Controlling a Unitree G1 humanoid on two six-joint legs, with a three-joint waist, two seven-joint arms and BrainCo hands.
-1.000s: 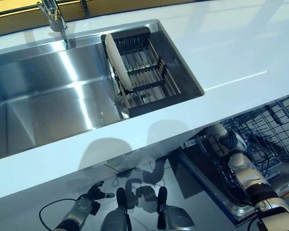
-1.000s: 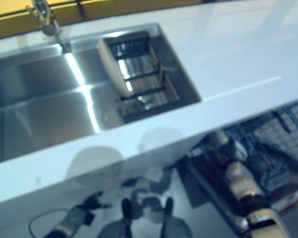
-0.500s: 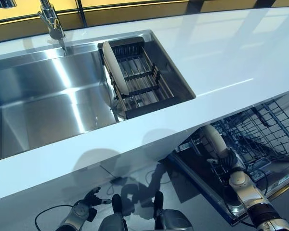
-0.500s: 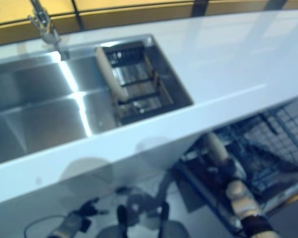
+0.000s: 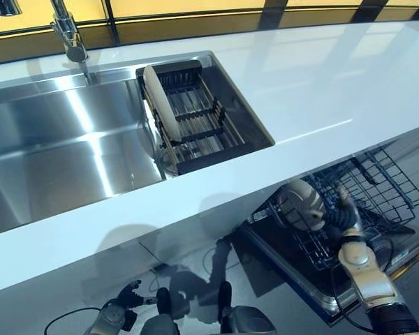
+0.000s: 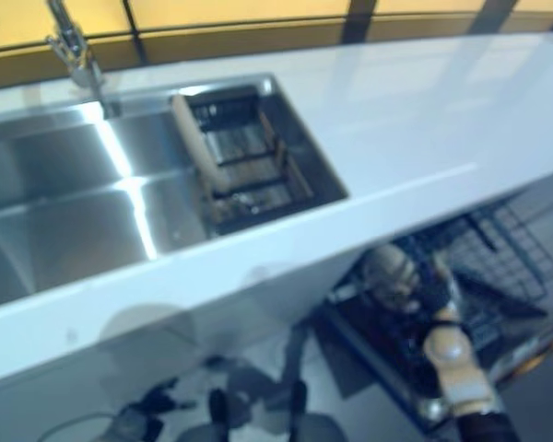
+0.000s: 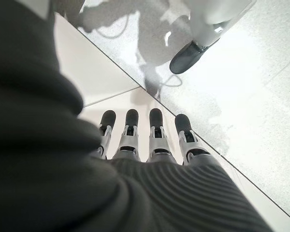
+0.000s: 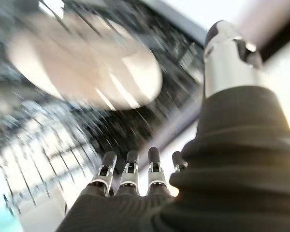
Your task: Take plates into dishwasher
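Observation:
One cream plate (image 5: 160, 105) stands on edge in the dark drainer rack (image 5: 202, 122) inside the sink. A second cream plate (image 5: 302, 204) leans in the dishwasher's wire rack (image 5: 377, 181) below the counter, its face turned up. My right hand (image 5: 345, 211) is just right of that plate, fingers straight and open; in the right wrist view the plate (image 8: 82, 63) lies beyond the fingertips (image 8: 128, 176), apart from them. My left hand (image 5: 119, 317) hangs low by the floor, open and holding nothing (image 7: 157, 140).
A white counter (image 5: 321, 84) runs across above the pulled-out dishwasher rack. The steel sink (image 5: 56, 153) with its faucet (image 5: 66, 31) fills the left. The open dishwasher door (image 5: 286, 258) sticks out over the floor under the rack.
The camera has shifted. The plate at the dishwasher rack has turned from edge-on to face-up, and my right hand now sits to its right with fingers spread off it.

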